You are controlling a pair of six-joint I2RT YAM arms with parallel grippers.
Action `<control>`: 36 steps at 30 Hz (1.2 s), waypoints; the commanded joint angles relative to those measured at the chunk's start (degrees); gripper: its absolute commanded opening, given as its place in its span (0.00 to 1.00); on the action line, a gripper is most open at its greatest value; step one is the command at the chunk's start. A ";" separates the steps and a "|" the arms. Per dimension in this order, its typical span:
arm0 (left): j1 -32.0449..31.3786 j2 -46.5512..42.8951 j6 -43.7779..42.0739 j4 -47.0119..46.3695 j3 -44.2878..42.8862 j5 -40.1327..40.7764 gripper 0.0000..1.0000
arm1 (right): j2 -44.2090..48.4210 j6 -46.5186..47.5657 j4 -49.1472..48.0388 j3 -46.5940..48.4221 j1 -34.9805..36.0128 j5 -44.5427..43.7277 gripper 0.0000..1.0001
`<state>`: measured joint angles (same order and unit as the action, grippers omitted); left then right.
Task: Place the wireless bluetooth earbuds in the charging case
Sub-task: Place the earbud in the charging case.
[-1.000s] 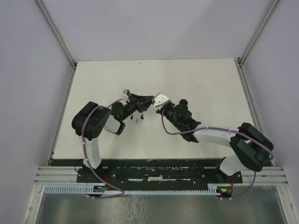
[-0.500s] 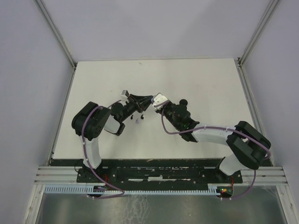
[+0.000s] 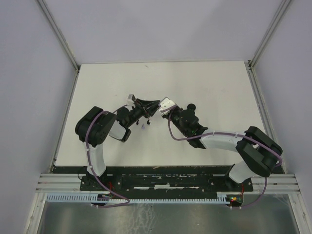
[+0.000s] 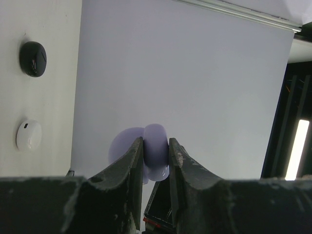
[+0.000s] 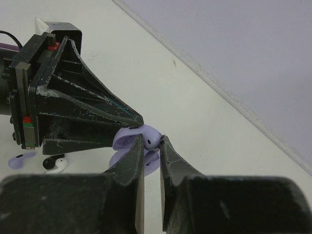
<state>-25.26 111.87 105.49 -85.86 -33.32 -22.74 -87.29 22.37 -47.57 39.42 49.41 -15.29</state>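
Pincer left (image 4: 156,142) grips lilac case (image 4: 157,160) | pincer right (image 5: 151,140) nips lilac earbud (image 5: 149,136) | white earbud (image 5: 54,165): right wrist only

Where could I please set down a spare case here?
Bare: the far half of the table, and the near strip between the left arm and right arm. Crowded: the middle, around the lilac case, earbuds and black disc.

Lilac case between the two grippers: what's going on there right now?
The left gripper is clamped on the open lilac case, holding it off the table. The right gripper pinches a small lilac bud right at the case, apparently seating it. I can't tell whether it is in. A second lilac bud and a white bud lie loose on the table.
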 commanded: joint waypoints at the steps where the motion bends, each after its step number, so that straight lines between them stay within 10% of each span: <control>1: -0.36 -1.58 2.84 -4.86 -0.26 0.40 0.03 | -0.70 0.21 -3.12 2.27 0.42 -0.28 0.01; 36: -0.71 -2.56 4.44 -5.11 -0.69 3.16 0.03 | -2.78 3.27 -6.42 -0.17 2.60 -6.46 0.03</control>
<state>-25.85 111.81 107.81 -85.84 -33.32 -21.04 -89.73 24.95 -50.78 39.42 51.53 -19.84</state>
